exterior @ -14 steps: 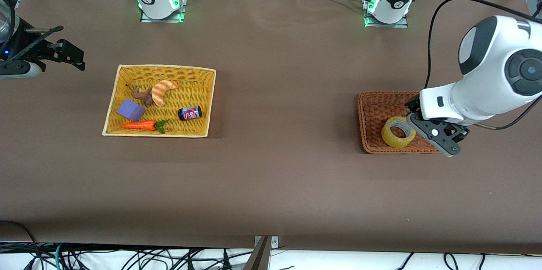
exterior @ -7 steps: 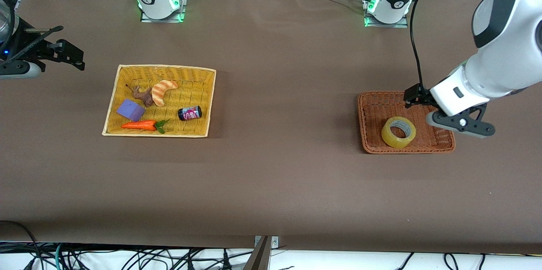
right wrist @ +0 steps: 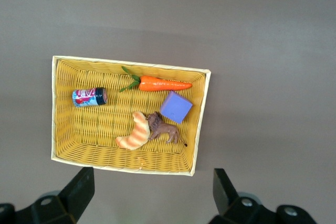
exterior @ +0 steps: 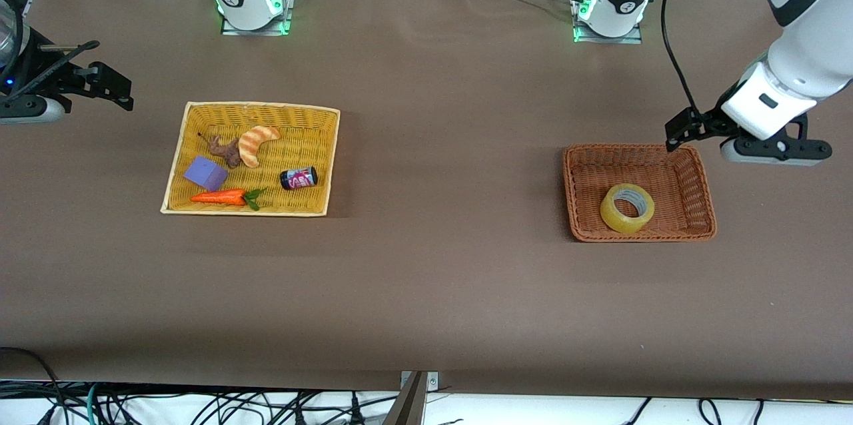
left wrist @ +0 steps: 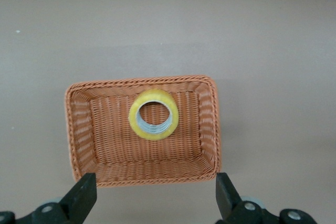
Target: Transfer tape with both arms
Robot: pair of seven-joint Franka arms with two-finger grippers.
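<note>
Front view, item list. Right gripper: black two-finger, upper left of frame, waiting, fingers spread wide and holding nothing (per its wrist view). Yellow woven rectangular basket, left of centre: toys and small dark can. Translucent yellowish ring-shaped tape roll with grey core: lies flat in the brown wicker tray, right of centre. Judged light, stiff, slick-sided; best pinched across the wall, one finger through the core. Left gripper: right edge, above the tray's corner, fingers wide apart, empty.
</note>
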